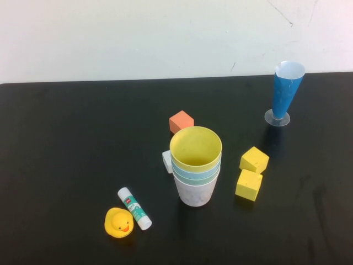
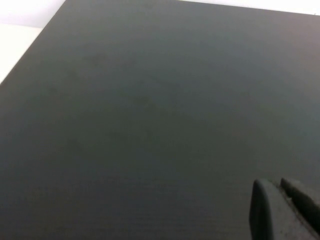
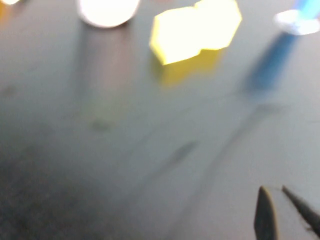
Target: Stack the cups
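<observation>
My left gripper (image 2: 287, 200) isn't in the high view; wrist cam shows its two dark fingers pressed together w/ nothing between, clenched, hanging over bare black table (image 1: 66, 138) near the table's edge.

Going left to right across the high view: a yellow rubber duck (image 1: 119, 222) sits near the front edge, beak twd the glue stick (image 1: 134, 208) lying just beside it, white w/ a green label, angled diagonally. Next, a small grey-white block (image 1: 167, 161) touches or nearly touches the stack's left side; can't tell which. An orange cube (image 1: 181, 121) sits just behind the stack.

Mid-table stands the stack of cups (image 1: 196, 165), upright, all four nested: pale pink cup (image 1: 195, 193) outermost at the bottom, mint green cup (image 1: 194, 178) rim next, light blue cup (image 1: 196, 171) rim above it, yellow cup (image 1: 196, 148) on top, its inside open to view.

Right of the stack: two yellow blocks, the rear yellow block (image 1: 254, 160) tilted, the front yellow block (image 1: 249, 185) just beside it, close or touching. Far back right, well apart from the rest, a tall blue cone (image 1: 286, 93) stands on a clear round base.

My right gripper (image 3: 282, 210) is also out of the high view; its wrist cam shows thin fingertips closed w/ only a sliver between, empty, above bare table, w/ the yellow blocks (image 3: 195, 30) and cone blurred beyond.
</observation>
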Robot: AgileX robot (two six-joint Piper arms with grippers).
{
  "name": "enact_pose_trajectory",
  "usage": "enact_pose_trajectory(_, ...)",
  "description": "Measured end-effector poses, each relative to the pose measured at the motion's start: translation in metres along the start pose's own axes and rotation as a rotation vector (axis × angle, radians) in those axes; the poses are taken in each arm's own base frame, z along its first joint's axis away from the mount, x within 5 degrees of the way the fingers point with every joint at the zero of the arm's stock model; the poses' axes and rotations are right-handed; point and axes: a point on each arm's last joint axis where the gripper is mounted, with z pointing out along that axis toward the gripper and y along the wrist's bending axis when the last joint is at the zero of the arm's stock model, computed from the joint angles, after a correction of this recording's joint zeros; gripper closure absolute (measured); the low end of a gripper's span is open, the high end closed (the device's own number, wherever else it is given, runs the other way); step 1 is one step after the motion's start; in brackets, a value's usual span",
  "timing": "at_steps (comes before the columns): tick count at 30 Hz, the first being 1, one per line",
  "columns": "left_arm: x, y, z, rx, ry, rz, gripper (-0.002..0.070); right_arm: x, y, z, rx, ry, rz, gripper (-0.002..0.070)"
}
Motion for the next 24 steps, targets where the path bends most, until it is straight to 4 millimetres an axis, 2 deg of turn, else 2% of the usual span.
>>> enact_pose_trajectory(7,0.0,0.0,0.0,0.0,0.0,0.0,0.0676,0.004,-0.01,-0.018,0.28,-0.087,0.048,0.0678)
enact_pose_trajectory(11,0.0,0.0,0.0,0.0,0.0,0.0,0.0676,0.007,-0.016,-0.022,0.418,-0.052,0.029,0.0678)
enact_pose_trajectory(24,0.0,0.0,0.0,0.0,0.0,0.012,0.0676,0.009,-0.017,-0.023,0.446,-0.024,0.023,0.0678)
